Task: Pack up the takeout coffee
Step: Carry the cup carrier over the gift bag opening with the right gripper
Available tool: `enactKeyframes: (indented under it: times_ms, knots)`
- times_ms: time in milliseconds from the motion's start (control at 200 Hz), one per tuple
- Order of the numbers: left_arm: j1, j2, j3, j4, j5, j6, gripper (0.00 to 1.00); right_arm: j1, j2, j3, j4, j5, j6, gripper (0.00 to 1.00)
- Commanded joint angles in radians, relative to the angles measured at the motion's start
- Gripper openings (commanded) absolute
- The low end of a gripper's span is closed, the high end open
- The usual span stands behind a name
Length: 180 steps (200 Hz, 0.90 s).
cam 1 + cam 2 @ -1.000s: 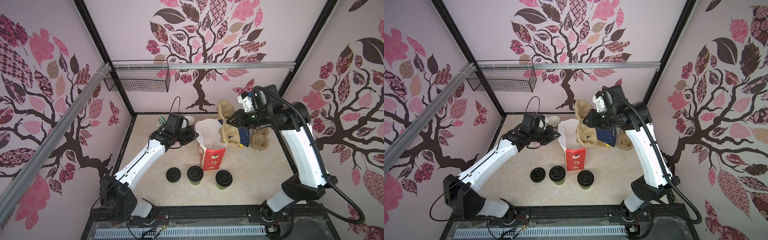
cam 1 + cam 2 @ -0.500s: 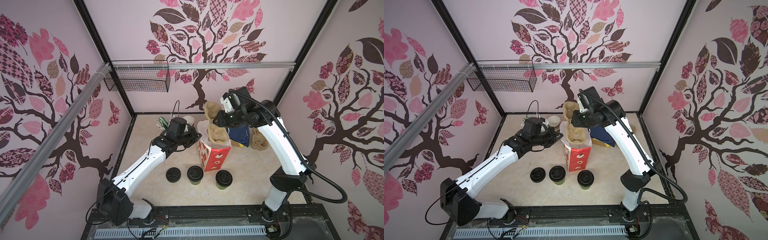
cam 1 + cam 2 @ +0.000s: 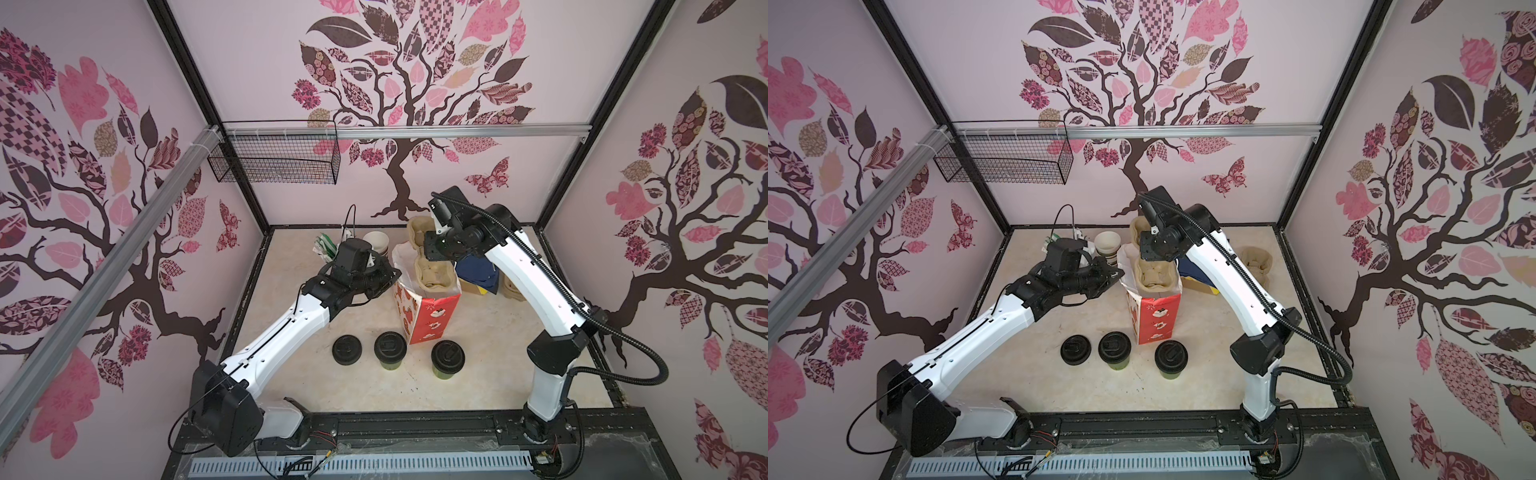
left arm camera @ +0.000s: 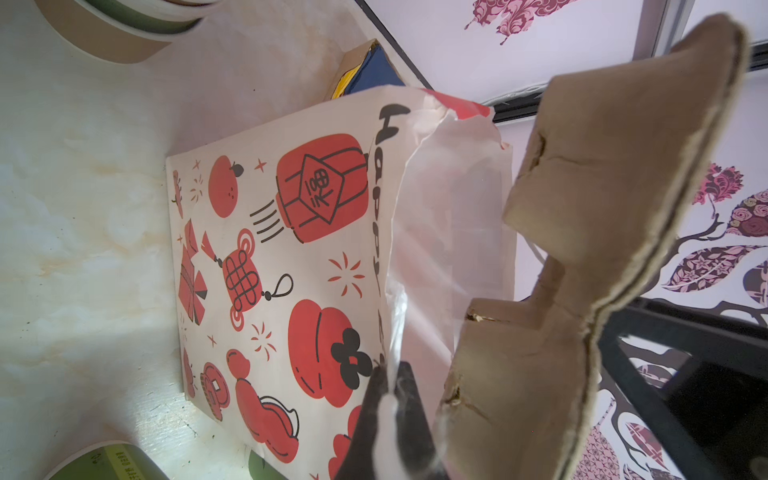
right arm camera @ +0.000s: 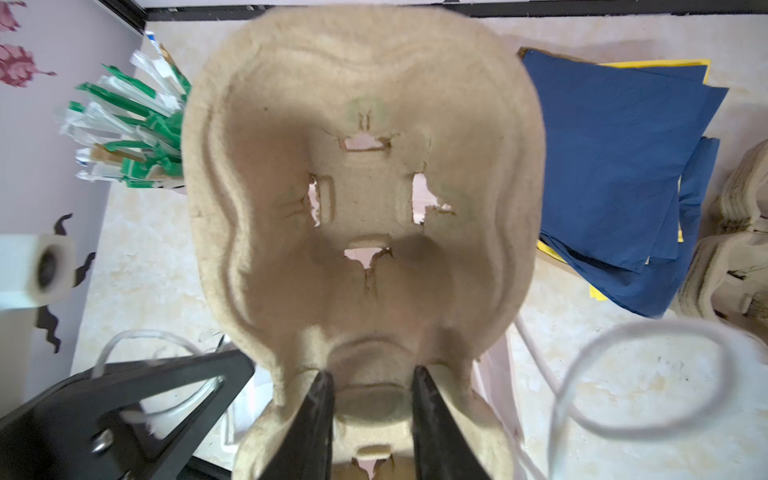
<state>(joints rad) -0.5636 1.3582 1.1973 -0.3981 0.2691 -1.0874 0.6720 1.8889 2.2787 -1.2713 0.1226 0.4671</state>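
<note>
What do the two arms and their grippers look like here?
The left arm and right arm have white tubular links and black joint housings. The left gripper and right gripper have flat, tapered black fingers. A thick ribbed black hose runs along the right arm; a thin black cable loops above the left wrist.

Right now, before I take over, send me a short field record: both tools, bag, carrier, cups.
left tool: shut on the paper bag rim, at its open mouth
right tool: shut on the pulp cup carrier
carrier: tilted, lower end in the bag mouth, upper end sticking out
bag: upright on the table
left green cup: lidded, upright, on the table, not packed
right green cup: lidded, upright, in front of the bag, not packed
lid stack: left of the cups
</note>
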Motion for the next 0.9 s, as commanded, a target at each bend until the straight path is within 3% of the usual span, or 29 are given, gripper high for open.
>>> enactKeyframes:
  times_ms: [0,895]
  knots:
    - [-0.002,-0.020,-0.029,0.011,-0.007,0.000,0.00,0.018,0.039,0.029,-0.054,0.045,0.013,0.30]
    - [-0.003,-0.034,-0.054,0.020,-0.001,-0.004,0.00,0.048,0.101,0.054,-0.119,0.086,0.054,0.29]
